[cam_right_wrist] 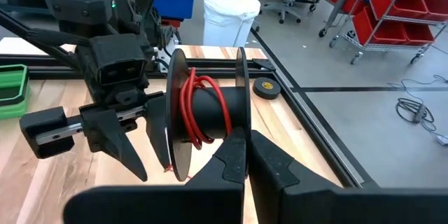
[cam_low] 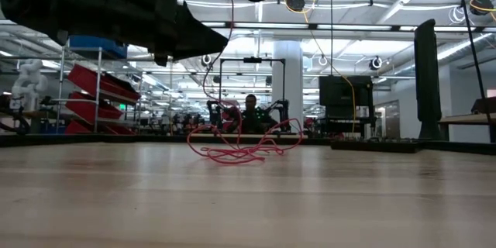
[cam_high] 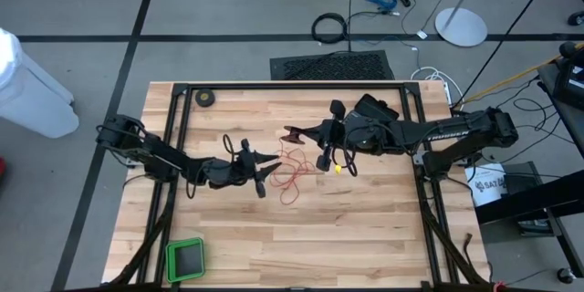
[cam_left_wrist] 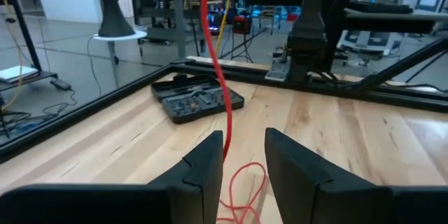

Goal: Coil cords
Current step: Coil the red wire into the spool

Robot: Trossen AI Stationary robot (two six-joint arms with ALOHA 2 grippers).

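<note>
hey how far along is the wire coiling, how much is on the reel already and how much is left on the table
Early stage. Done: a few turns of red wire sit on the black reel, which the shut right gripper holds above the table. In hand: the wire runs up between the fingers of the open left gripper, not pinched. Left: a loose tangle on the table remains to wind on.

White capitals reading "TROSSEN" run along the right arm (cam_high: 456, 135) in the high view. A white bucket (cam_high: 488, 185) on the floor right of the table carries dark lettering that starts "SAT"; the rest is hidden. No other writing can be read in any view.
</note>
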